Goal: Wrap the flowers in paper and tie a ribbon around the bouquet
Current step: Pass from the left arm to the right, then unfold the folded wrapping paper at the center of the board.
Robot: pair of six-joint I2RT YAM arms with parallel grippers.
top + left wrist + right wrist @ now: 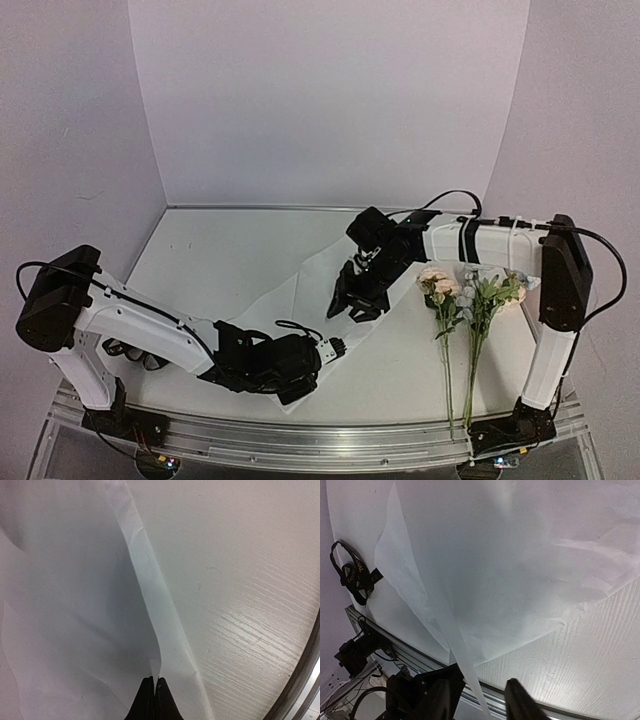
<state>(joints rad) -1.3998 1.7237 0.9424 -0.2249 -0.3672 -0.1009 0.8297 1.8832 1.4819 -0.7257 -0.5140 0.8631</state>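
Observation:
The white paper (300,300) lies spread over the middle of the table. My left gripper (335,348) is shut on a raised fold at its near edge, and the black fingertips (155,692) pinch that fold (150,605). My right gripper (352,300) hovers over the paper's right part with its jaws apart. A lifted strip of paper (465,675) runs between its fingers (520,702) without being clamped. The flowers (440,285) lie to the right of the paper, blooms towards the back and stems (470,370) towards the front. The black ribbon (355,575) lies bunched at the table's left side (140,355).
A metal rail (330,440) runs along the table's front edge, with cables and the arm bases below it. White booth walls close in the back and both sides. The right arm's upper link (565,275) stands just right of the flowers.

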